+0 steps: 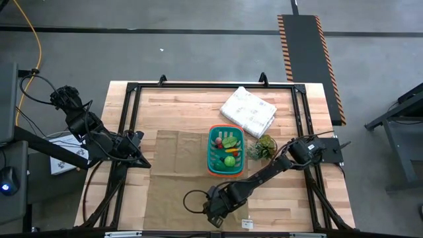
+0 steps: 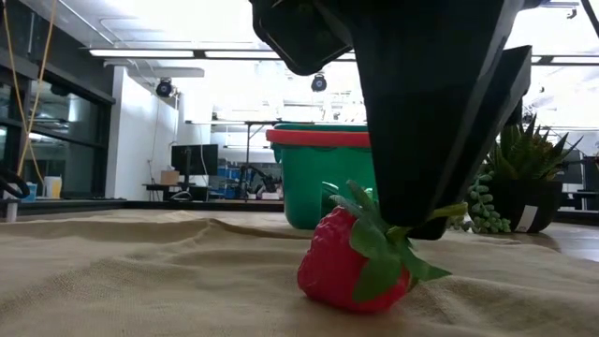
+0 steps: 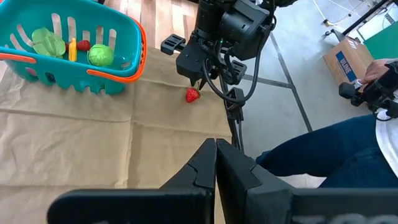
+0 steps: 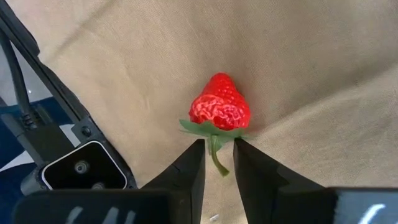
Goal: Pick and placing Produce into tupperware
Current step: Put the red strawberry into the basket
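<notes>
Burlap cloth (image 1: 178,172) covers the middle of the wooden worktop (image 1: 304,198), and on it, near the front edge, we see a red toy strawberry (image 4: 219,106) lying on its side with its green leaves toward the right gripper (image 4: 217,155). That gripper hangs right over the berry: its jaws stand a narrow gap apart, straddling the thin green stem, with the tips at the leaves. They do not pinch the stem yet. Behind the strawberry stands the teal basket (image 1: 213,160), holding green pieces, a red one and a yellow one. A small potted plant (image 1: 263,148) sits just beside the basket, and a white cloth bundle (image 1: 248,110) lies farther back. We find the left gripper (image 3: 216,163) over the worktop's left side, jaws pressed together and holding nothing.
</notes>
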